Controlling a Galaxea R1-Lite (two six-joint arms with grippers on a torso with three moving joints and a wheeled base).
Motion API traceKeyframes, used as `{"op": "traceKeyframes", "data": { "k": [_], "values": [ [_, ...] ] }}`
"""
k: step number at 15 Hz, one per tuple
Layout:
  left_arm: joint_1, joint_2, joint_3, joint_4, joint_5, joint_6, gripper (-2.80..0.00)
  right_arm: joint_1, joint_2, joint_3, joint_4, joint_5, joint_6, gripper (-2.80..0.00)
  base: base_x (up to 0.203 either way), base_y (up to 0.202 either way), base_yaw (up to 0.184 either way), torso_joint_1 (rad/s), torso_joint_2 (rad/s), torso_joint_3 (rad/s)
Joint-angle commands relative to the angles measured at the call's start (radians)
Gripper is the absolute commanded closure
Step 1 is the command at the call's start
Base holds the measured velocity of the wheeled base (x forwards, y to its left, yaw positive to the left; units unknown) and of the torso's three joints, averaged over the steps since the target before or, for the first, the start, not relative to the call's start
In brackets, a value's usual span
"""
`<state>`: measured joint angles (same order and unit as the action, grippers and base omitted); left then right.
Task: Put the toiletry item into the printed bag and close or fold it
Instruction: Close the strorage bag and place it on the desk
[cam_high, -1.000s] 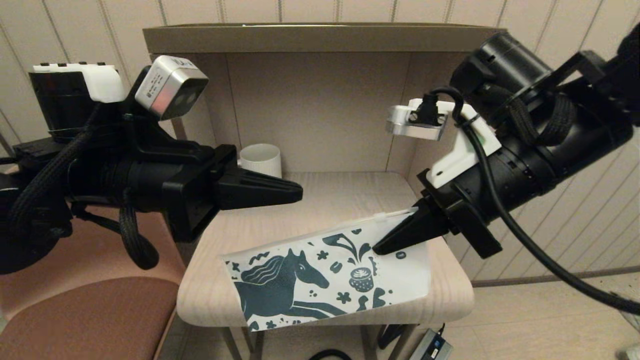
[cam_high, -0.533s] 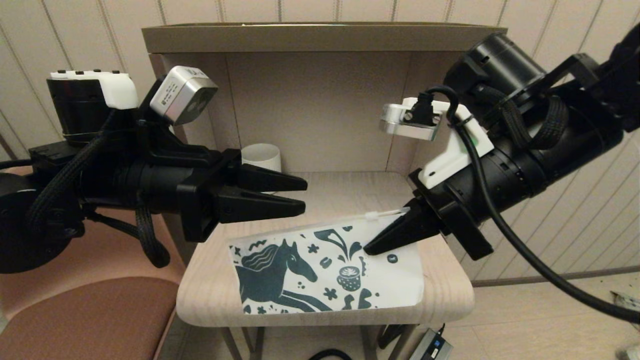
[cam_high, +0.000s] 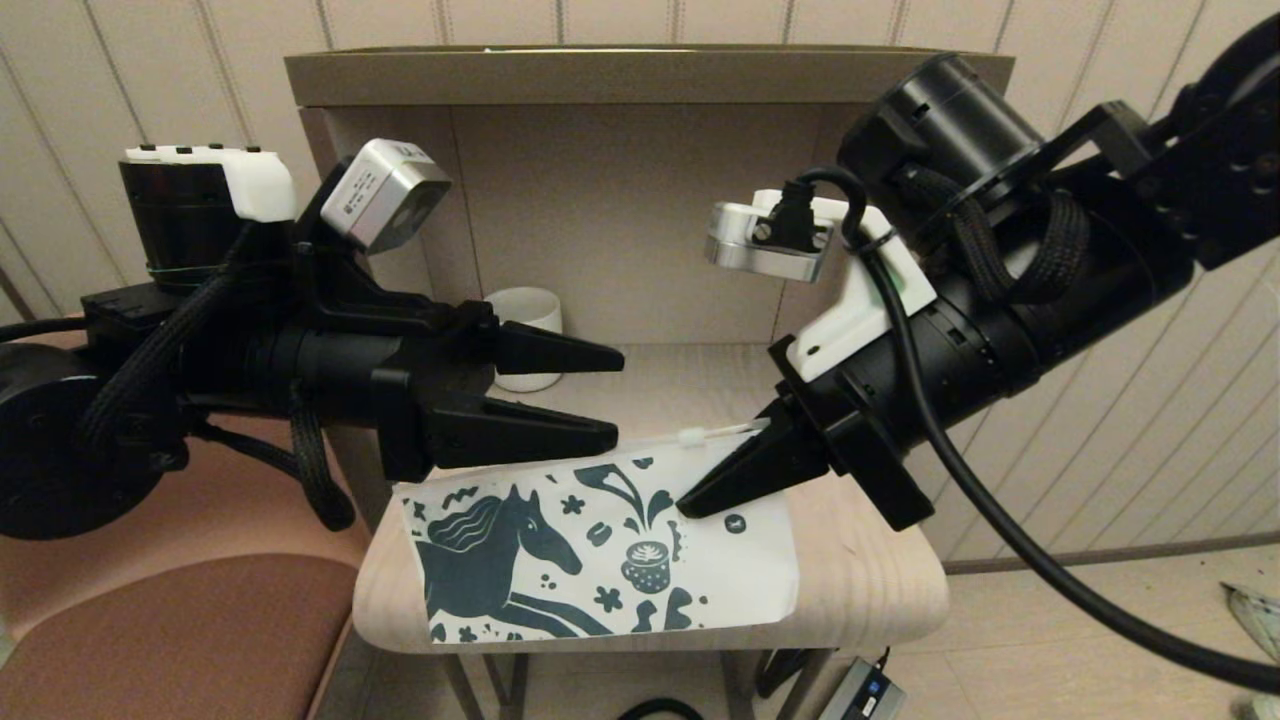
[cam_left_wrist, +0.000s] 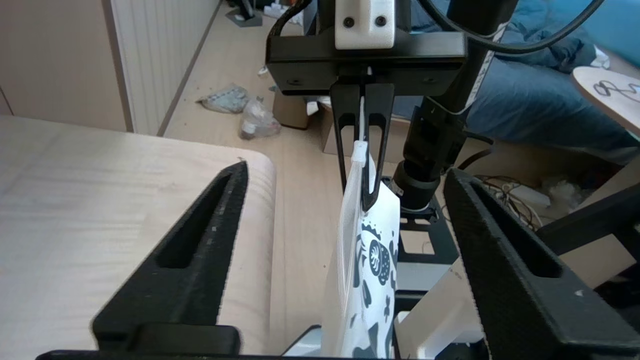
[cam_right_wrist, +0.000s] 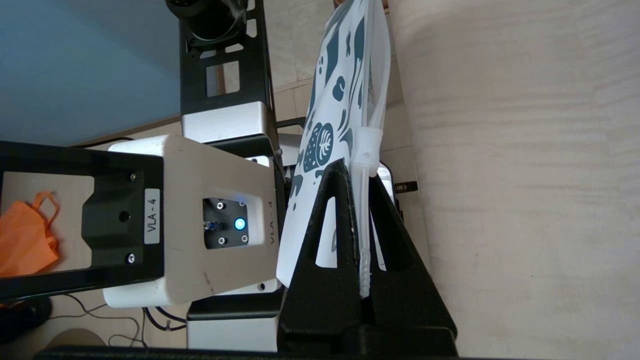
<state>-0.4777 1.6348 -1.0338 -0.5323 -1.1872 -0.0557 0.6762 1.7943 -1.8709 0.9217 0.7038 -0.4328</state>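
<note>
While the right claw (cam_high: 690, 503) is pinching the printed bag (cam_high: 600, 550) at its zip edge, the left claw (cam_high: 612, 395) is hanging spread beside it; no toiletry item is showing.

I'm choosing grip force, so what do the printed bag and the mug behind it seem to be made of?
The printed bag, held at its zip edge by the shut right gripper, looks like thin matte plastic film: it hangs limp and is translucent near the zip. The mug looks like rigid glazed ceramic, though that's uncertain.

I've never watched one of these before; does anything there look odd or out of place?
Only the printed bag: it hangs tilted off the table's front edge, pinched at its zip edge by the right gripper. The left gripper waits open beside it.
</note>
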Motion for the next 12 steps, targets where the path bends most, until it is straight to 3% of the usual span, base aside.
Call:
{"op": "traceKeyframes", "data": {
  "k": [1, 12],
  "values": [
    [-0.001, 0.019, -0.005, -0.003, -0.008, -0.002, -2.8, 0.012, 0.001, 0.002, 0.003, 0.007, -0.002, 0.0, 0.0, 0.0, 0.0, 0.0, 0.0, 0.0],
    [-0.02, 0.015, -0.004, 0.007, -0.009, -0.032, -2.8, 0.014, 0.02, 0.009, -0.063, 0.054, 0.045, 0.0, 0.0, 0.0, 0.0, 0.0, 0.0, 0.0]
  ]
}}
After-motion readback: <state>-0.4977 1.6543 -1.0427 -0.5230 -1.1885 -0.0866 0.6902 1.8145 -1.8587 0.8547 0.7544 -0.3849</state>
